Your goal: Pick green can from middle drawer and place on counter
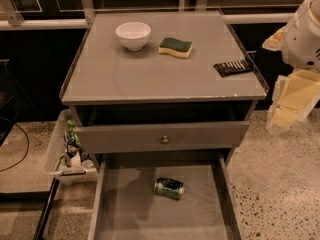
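The green can (pixel 169 188) lies on its side on the floor of the pulled-out middle drawer (pixel 125 209), near the drawer's middle and toward its back. The counter (pixel 150 69) is the grey cabinet top above it. My gripper (pixel 289 106), white arm with pale yellow ends, hangs in the air off the counter's right edge. It is well above and to the right of the can, touches nothing and holds nothing.
On the counter stand a white bowl (pixel 133 35), a green-topped yellow sponge (pixel 175 47) and a dark ridged packet (pixel 233 67) near the right rim. A closed drawer front with a round knob (pixel 164 139) sits above the open drawer. A clear bin (pixel 67 154) with items stands on the floor at left.
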